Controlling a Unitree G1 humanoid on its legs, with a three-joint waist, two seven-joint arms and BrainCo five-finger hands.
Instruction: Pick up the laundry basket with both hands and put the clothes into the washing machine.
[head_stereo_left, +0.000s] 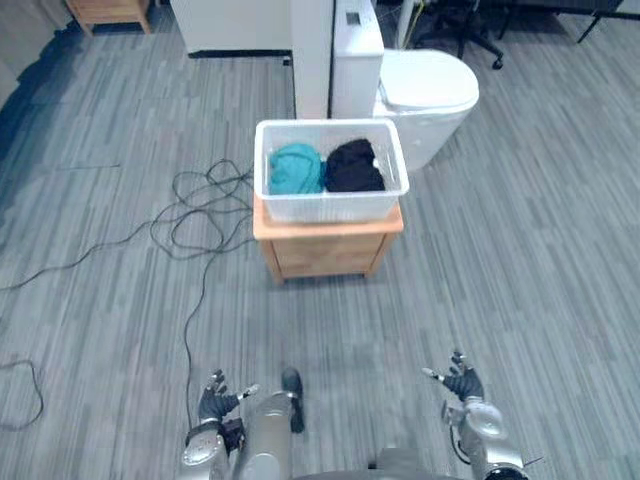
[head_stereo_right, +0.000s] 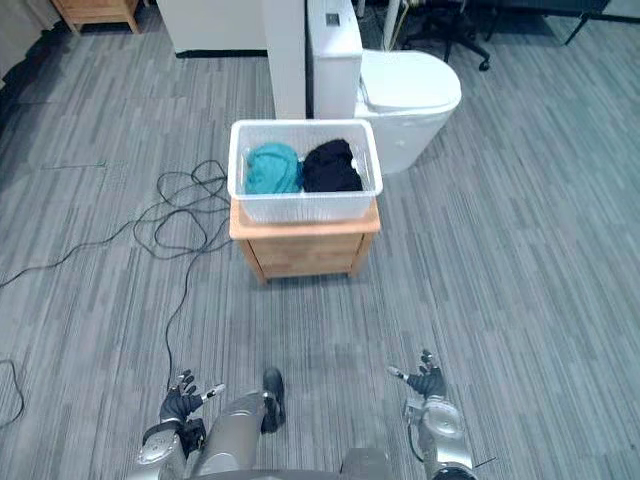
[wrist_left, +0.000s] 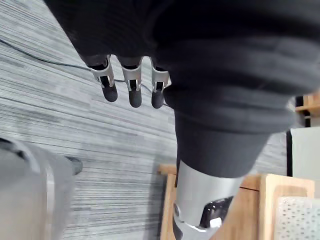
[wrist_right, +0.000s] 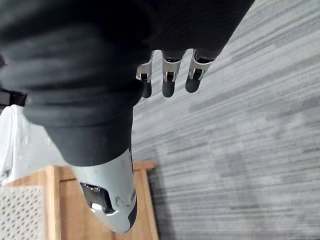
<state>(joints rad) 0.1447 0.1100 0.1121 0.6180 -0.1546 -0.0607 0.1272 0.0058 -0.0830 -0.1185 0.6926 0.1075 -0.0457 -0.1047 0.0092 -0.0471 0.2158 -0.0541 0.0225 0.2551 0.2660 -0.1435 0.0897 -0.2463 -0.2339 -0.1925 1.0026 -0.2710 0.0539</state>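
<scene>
Laundry basket of white perforated plastic (head_stereo_left: 330, 207) sits on a small light-wood counter (head_stereo_left: 325, 250), far ahead and roughly central. A teal bundle of cloth (head_stereo_left: 296, 168) lies in its left half and a black bundle (head_stereo_left: 354, 166) in its right. The left hand (head_stereo_left: 213, 398) and right hand (head_stereo_left: 462, 385) hang low at the near edge, well apart from the basket. Both have fingers spread and straight, and both hold nothing.

The main risk is an uneven lift. If one hand catches the rim before the other, the light basket could tilt and spill the clothes, or slide off the counter's far side. Coming in too low could knock the counter itself.

A white rounded fixture (head_stereo_left: 425, 95) stands just beyond the basket. It is a toilet, not the machine, so the clothes should not be aimed there.
</scene>
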